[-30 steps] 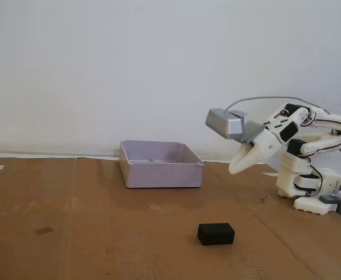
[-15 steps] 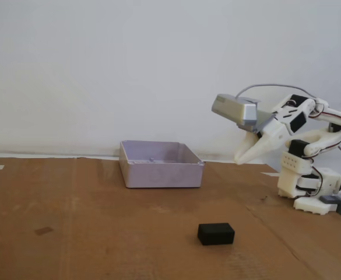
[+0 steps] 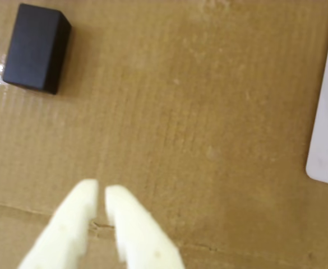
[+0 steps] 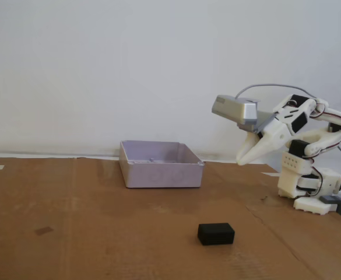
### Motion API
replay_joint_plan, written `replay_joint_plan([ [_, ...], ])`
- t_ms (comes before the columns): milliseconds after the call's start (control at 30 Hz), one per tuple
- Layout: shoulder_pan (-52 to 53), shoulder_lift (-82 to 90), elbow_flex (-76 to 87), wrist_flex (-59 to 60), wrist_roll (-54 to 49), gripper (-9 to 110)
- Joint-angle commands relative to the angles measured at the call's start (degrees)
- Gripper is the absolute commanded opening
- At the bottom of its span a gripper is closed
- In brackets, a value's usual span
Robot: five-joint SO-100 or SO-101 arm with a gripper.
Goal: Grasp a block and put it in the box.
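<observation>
End effector [image 4: 244, 160] raised since earlier, nearly closed, empty | block [image 4: 215, 234] unmoved | box [image 4: 160, 164] empty

In the wrist view the gripper [image 3: 101, 190] is blurred and cut off by the bottom edge, so only its two pale fingers show. The box [image 3: 327, 123] is cut by the right edge. In the fixed view the arm's base [image 4: 322, 198] runs off the right edge.

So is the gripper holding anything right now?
Nothing. The gripper is nearly closed and empty; the block lies untouched on the cardboard.
</observation>
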Motion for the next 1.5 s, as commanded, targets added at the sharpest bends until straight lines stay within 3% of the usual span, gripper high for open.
replay_joint_plan([
  [0,-0.4,-0.4,-5.8,-4.7,0.1,0],
  [333,-0.6,-16.9,-9.7,-18.7,-0.5,0],
  [667,-7.5,-35.6,-18.5,-26.3,0.0,0],
  [1100,-14.7,-45.8,-23.9,-26.8,2.5,0],
  [1467,-14.9,-50.4,-23.9,-26.9,3.8,0],
])
